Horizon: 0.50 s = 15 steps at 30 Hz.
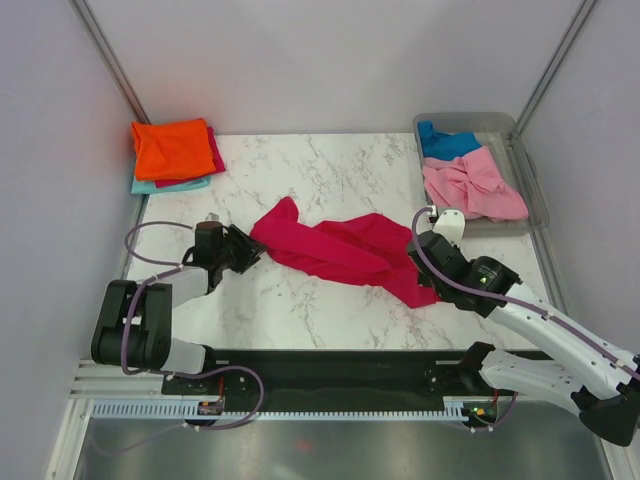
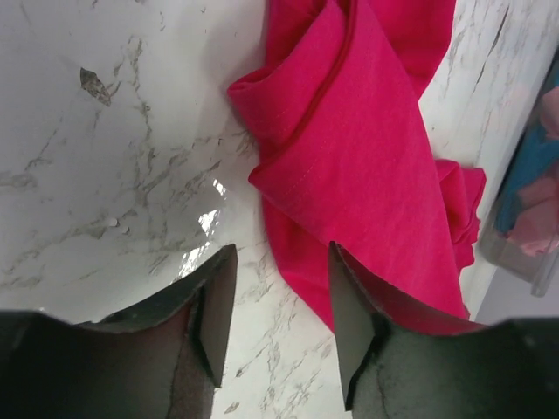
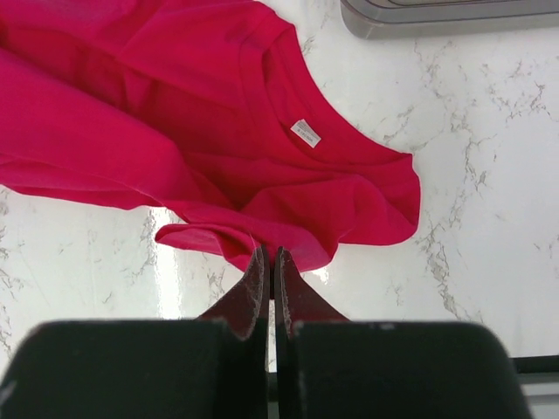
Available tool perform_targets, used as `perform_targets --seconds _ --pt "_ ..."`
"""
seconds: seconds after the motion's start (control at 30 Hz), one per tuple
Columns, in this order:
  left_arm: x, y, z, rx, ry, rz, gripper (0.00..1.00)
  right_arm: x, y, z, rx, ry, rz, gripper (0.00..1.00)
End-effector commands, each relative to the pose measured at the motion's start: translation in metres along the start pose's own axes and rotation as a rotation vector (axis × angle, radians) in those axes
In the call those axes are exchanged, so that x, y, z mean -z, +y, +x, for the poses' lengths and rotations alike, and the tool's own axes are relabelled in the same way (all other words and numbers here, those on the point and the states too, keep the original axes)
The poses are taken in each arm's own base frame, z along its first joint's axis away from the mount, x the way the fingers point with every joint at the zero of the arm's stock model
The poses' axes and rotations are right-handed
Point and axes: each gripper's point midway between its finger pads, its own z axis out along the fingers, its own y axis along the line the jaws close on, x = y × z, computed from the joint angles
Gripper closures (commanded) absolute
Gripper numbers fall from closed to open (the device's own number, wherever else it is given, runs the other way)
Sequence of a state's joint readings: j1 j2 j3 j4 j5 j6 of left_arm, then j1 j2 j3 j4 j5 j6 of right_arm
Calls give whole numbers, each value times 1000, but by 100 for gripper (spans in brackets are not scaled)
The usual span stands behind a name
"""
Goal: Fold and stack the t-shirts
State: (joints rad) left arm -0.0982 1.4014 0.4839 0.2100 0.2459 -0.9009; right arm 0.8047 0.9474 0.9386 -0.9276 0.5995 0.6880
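Note:
A crimson-pink t-shirt [image 1: 340, 250] [image 2: 367, 157] [image 3: 175, 113] lies crumpled across the middle of the marble table, its collar and white label up in the right wrist view. My left gripper [image 1: 238, 250] [image 2: 281, 253] sits low at the shirt's left end, jaws apart with bare marble between them. Its right finger [image 2: 349, 314] overlaps the cloth's edge. My right gripper [image 1: 425, 275] [image 3: 271, 255] is shut on a fold at the shirt's right end. At the back left, a folded orange t-shirt [image 1: 172, 147] tops a stack over a dark pink one [image 1: 215, 155] and a teal one [image 1: 170, 186].
A clear grey tub [image 1: 530, 190] [image 2: 524, 218] [image 3: 437, 17] stands at the back right, holding a blue t-shirt [image 1: 445, 142] and a light pink t-shirt [image 1: 470, 185]. White walls close in the table on three sides. A black rail runs along the near edge.

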Motion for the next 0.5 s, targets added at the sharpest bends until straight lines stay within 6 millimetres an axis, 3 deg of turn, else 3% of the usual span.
perform_targets --seconds 0.0,0.3,0.47 --pt "-6 -17 -18 64 -86 83 49 -4 -1 -7 10 -35 21 100" --pt "-23 -4 -25 26 -140 67 54 -10 4 -4 19 -27 13 100" --pt "-20 -9 -35 6 -196 100 53 -10 2 -2 20 -25 15 100"
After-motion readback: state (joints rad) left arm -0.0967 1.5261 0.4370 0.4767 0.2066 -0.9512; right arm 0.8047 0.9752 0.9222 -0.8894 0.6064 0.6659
